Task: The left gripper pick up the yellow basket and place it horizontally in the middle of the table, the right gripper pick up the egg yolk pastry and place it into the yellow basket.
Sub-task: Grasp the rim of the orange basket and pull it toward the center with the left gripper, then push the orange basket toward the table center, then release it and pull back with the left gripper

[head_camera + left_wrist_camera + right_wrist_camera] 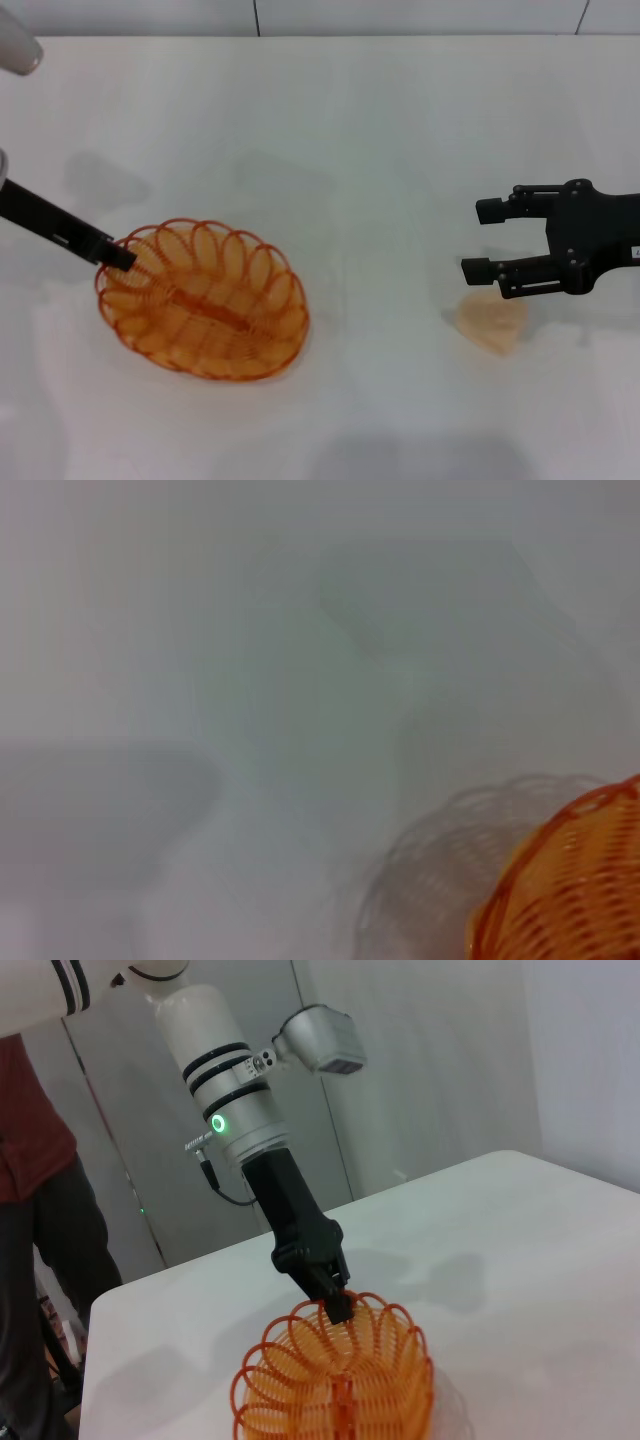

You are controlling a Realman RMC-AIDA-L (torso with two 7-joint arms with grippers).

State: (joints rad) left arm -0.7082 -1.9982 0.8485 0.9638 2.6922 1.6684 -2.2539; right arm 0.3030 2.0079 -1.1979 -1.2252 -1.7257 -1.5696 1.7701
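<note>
The yellow basket (205,300) is on the left half of the white table (350,130), its open side up. My left gripper (122,256) is shut on the basket's far left rim. The right wrist view shows this grip (338,1306) on the basket (340,1390). A part of the basket (570,880) shows in the left wrist view, with its shadow beside it. The egg yolk pastry (492,322) lies on the table at the right. My right gripper (481,240) is open and empty, just behind and above the pastry.
The table's far edge meets a grey wall (400,15). In the right wrist view a person in a red top (30,1160) stands beyond the table's left side.
</note>
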